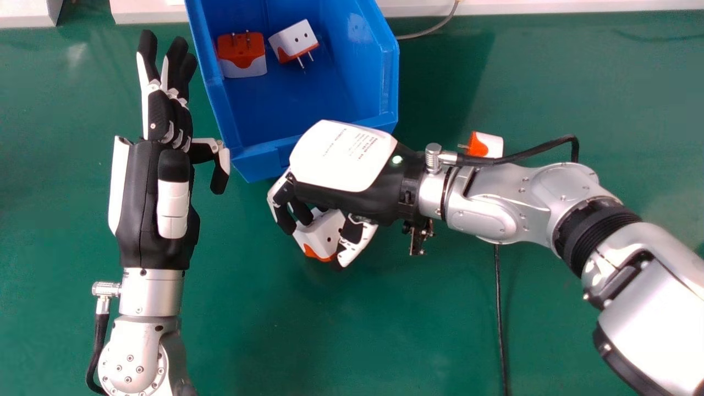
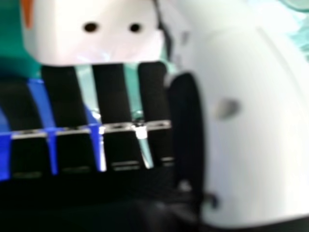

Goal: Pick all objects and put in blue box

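Observation:
In the head view my right hand is beside the near edge of the blue box, its fingers and thumb curled round a white and orange plug adapter. The right hand view shows that adapter against the fingers of my right hand, with the thumb at its side. Two more adapters, one orange and white and one mostly white, lie inside the box. Another small adapter sits on the table behind my right wrist. My left hand stays left of the box, open and holding nothing.
The green table spreads around and in front of the box. A black cable runs down the table below the right forearm. A grey cable and a white ledge lie along the back.

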Tool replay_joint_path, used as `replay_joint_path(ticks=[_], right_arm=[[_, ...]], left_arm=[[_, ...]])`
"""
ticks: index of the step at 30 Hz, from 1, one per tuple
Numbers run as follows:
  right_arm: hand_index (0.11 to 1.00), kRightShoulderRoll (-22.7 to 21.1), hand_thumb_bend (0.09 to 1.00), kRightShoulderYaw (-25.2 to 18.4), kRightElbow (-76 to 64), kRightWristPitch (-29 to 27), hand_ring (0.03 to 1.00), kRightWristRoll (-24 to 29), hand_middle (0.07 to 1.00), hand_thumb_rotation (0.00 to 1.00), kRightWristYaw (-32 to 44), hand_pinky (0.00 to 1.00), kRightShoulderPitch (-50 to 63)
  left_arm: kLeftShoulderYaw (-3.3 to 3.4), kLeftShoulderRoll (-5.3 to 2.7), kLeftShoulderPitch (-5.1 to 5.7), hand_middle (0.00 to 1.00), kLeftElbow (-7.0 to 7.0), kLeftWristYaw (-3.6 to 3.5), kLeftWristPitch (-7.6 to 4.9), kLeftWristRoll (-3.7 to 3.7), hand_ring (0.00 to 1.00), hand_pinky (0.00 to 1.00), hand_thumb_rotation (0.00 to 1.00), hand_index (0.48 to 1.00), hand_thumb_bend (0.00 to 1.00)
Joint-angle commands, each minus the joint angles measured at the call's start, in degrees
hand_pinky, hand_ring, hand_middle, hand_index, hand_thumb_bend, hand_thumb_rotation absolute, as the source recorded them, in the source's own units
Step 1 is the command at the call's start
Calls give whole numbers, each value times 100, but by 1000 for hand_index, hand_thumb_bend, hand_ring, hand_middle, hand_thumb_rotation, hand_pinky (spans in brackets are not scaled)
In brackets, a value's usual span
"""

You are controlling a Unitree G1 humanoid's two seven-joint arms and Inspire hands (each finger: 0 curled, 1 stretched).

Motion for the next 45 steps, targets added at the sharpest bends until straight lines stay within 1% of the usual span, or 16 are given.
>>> replay_joint_path(ticks=[1,7,10,14,18,22,25,31,35,37,38,39,40,42,45], right_arm=[[514,-83,525,-124,-15,-50,398,158,492,0,52,364,-225],[511,-70,521,-166,-8,38,402,133,499,0,99,373,-209],[515,-64,519,-165,2,78,402,117,496,0,123,373,-207],[517,-125,518,-223,-38,20,404,168,493,0,236,377,-265],[517,-281,518,-344,-175,-130,408,228,491,0,199,383,-337],[524,-377,516,-476,-316,-211,397,295,489,0,174,371,-318],[527,-362,515,-473,-374,-172,394,276,489,0,117,366,-261],[533,-236,514,-498,-293,-72,387,340,484,0,156,353,-207],[536,-131,513,-507,-196,169,384,459,487,0,691,347,-162],[600,-118,666,-503,-207,240,486,479,571,16,852,426,-130],[626,-98,723,-493,-197,281,525,471,605,24,907,455,-111],[626,-56,723,-500,-159,324,525,498,605,24,1012,455,-89],[679,-22,807,-495,-134,366,597,508,668,43,1074,505,-67],[722,23,861,-450,-113,455,649,500,712,58,1125,544,-44],[767,80,912,-331,-74,621,703,399,758,83,1125,585,-40]], left_arm=[[-1,5,-5,1000,-44,-20,-88,32,1000,0,972,901,1000],[-7,12,-21,1000,-24,-47,-76,25,1000,0,972,901,1000],[-3,12,-35,1000,11,-52,-84,32,1000,0,971,901,1000],[13,12,-88,1000,156,-74,-109,35,1000,0,971,900,1000],[19,11,-139,1000,235,-45,-114,62,1000,0,970,903,1000],[6,0,-150,1000,239,3,-118,109,1000,0,970,903,1000],[-3,-4,-143,1000,228,9,-136,116,1000,0,970,903,1000],[13,4,-155,1000,206,-23,-169,83,1000,0,970,903,1000],[11,-10,-150,1000,198,-82,-181,32,1000,0,970,903,1000],[15,-11,-147,1000,195,-99,-174,15,1000,0,970,903,1000],[18,-10,-147,1000,194,-107,-158,3,1000,0,970,903,1000],[21,-9,-148,1000,198,-116,-148,-9,1000,0,970,903,1000],[23,-10,-147,1000,198,-120,-145,-13,1000,0,970,903,1000],[31,-16,-145,1000,195,-131,-146,-14,1000,0,969,903,1000],[37,-23,-131,1000,165,-137,-143,-3,1000,0,969,903,1000]])
